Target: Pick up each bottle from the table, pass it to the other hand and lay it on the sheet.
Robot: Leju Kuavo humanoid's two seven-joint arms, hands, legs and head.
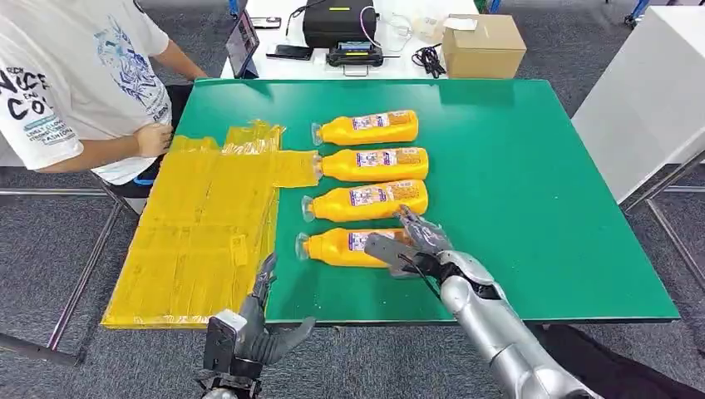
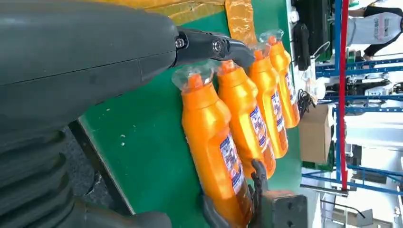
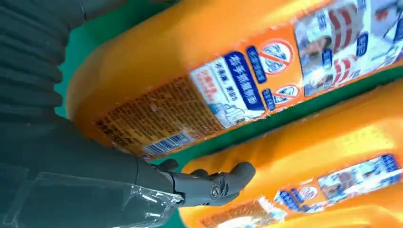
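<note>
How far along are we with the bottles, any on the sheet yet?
None yet: the yellow sheet holds no bottles, and all four still lie in a row on the green table. In hand: the right hand is at the nearest bottle, not yet lifted. The left hand waits open. Every handover remains.

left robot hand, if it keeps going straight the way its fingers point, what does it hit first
Probably the near edge of the green table, then the nearest orange bottle by its cap end. The left robot hand sits just off that edge, fingers aimed up the table; depth is hard to judge.
</note>
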